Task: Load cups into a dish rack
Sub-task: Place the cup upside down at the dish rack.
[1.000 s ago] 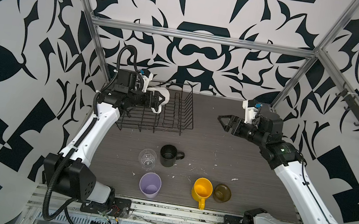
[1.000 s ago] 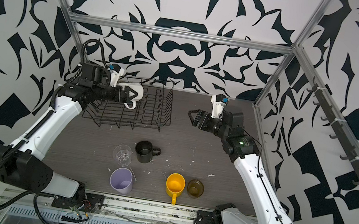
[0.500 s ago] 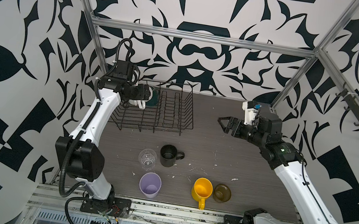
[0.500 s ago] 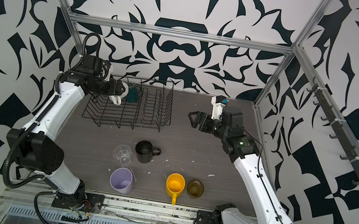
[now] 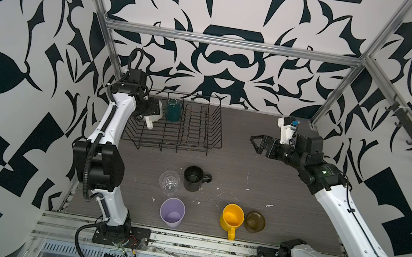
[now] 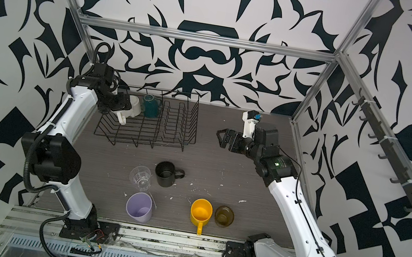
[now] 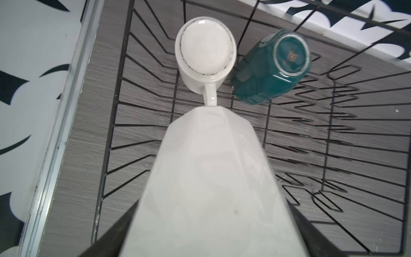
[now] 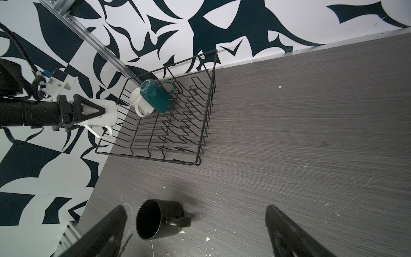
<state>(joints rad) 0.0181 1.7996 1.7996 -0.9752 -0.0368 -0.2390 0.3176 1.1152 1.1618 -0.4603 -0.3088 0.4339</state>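
Note:
The black wire dish rack (image 5: pixel 204 146) (image 6: pixel 190 132) stands at the back left. A teal mug (image 5: pixel 173 110) (image 7: pixel 271 66) and a cream mug (image 7: pixel 204 49) (image 8: pixel 138 102) rest in it, bottoms up. My left gripper (image 6: pixel 118 104) (image 7: pixel 211 222) is shut on a white mug (image 7: pixel 211 173) (image 8: pixel 100 113), held over the rack's left end. My right gripper (image 5: pixel 256 143) (image 8: pixel 195 207) hangs open and empty right of the rack. On the table stand a black mug (image 5: pixel 193 178) (image 8: pixel 155 219), clear glass (image 5: pixel 169 182), lilac tumbler (image 5: pixel 172 212), yellow mug (image 5: pixel 231 218) and olive-brown glass (image 5: pixel 255 221).
Patterned walls with aluminium posts (image 5: pixel 109 56) close in the table on the left, back and right. The rack sits close to the left wall (image 7: pixel 44 111). Upright prongs (image 5: pixel 194 121) fill the rack's right half. A metal rail (image 5: pixel 180 239) runs along the table's front edge.
My left gripper has carried the white mug leftward over the rack, from its middle to its left end, uncovering the teal mug. The right arm has hardly moved.

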